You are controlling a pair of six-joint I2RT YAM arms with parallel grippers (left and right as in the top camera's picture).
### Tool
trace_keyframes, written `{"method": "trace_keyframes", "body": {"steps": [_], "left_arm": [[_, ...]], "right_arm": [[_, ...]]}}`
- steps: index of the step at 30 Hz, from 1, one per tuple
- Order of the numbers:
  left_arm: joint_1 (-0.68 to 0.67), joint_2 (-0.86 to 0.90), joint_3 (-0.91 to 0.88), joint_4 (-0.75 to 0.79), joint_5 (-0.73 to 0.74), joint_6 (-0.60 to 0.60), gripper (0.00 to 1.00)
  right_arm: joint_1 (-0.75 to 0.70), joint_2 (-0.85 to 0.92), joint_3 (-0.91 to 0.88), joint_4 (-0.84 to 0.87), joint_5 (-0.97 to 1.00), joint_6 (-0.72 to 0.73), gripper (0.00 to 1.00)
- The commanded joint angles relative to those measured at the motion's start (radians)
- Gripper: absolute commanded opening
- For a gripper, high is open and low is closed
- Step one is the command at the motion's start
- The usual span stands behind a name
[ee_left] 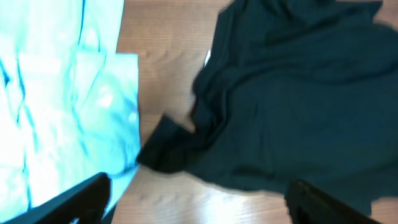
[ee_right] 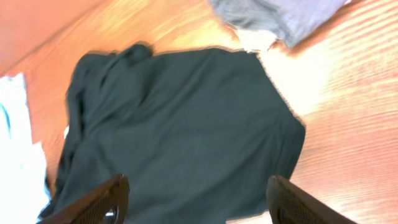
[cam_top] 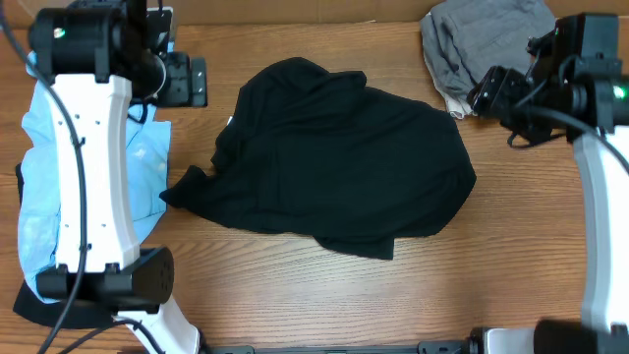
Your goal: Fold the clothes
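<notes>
**Desk contents, one moment: three garments, two tools**

1. Desk (cam_top: pixel 295 295). Wood-grain top that carries everything listed below.

2. Black garment (cam_top: pixel 334 157). This is the largest cloth. It lies loose and rumpled at the middle of the desk, spread in a rough rounded shape and not folded. One narrow part trails out at its lower left, toward the blue cloth. Nothing grips it.

3. Light blue garment (cam_top: pixel 147 157). It lies along the left side of the desk, creased, and is partly hidden under the white left arm. Its right edge comes just beside the trailing part of the black garment. From the left wrist view I cannot tell whether the two touch.

4. Grey garment (cam_top: pixel 472 39). It is bunched in the far right corner, apart from the black garment. A pale bit shows at its near edge. The right arm's dark wrist sits just beside it.

5. Left tool (ee_left: pixel 199 208). It is above the desk at the far left, over the gap between the blue and black cloths. Its fingers are spread wide with nothing between them.

6. Right tool (ee_right: pixel 196 205). It is raised near the grey garment and looks across the black one. The fingers stand wide apart and empty.

7. White patch (ee_left: pixel 206 58). A small mark at the black garment's left edge, too small to identify.
</notes>
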Motion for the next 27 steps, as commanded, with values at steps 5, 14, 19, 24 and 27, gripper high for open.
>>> {"method": "trace_keyframes", "body": {"steps": [5, 14, 19, 24, 27], "left_arm": [[0.007, -0.041, -0.143, -0.009, 0.016, 0.017, 0.83], [0.007, -0.188, -0.552, 0.094, -0.001, -0.012, 0.83], [0.007, -0.22, -0.69, 0.196, -0.005, -0.037, 0.82], [0.007, -0.222, -0.798, 0.288, -0.005, -0.046, 0.82], [0.007, -0.222, -0.858, 0.347, -0.005, -0.071, 0.82]], "right_arm": [[0.194, -0.074, 0.015, -0.187, 0.131, 0.103, 0.74], [0.488, -0.081, -0.164, -0.203, 0.232, 0.301, 0.78], [0.565, -0.081, -0.437, -0.046, 0.222, 0.381, 0.78], [0.598, -0.079, -0.713, 0.238, 0.185, 0.373, 0.76], [0.6, -0.076, -0.836, 0.406, 0.137, 0.336, 0.72]]}}
